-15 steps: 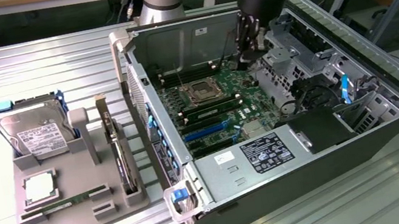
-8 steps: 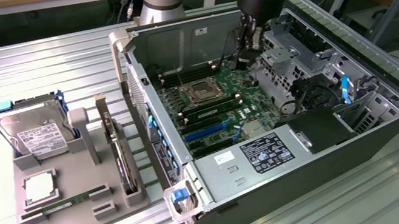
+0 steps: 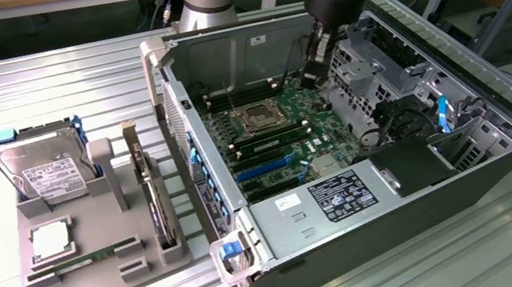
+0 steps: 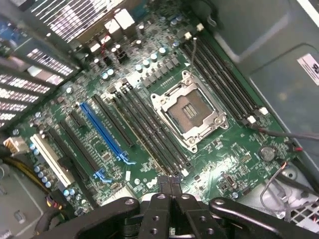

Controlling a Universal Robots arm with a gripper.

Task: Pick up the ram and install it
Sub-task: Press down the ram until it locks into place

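My black two-fingered gripper hangs inside the open grey computer case, fingers pressed together on nothing I can make out. One long green ram stick lies in the grey parts tray at the exterior view's left, well apart. Risk, in my judgement: descending here, the closed fingertips would strike the green motherboard and its black memory slots.

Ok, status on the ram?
Gripper shut, inside case above memory slots. One ram lies on tray, outside case. One slot already filled.
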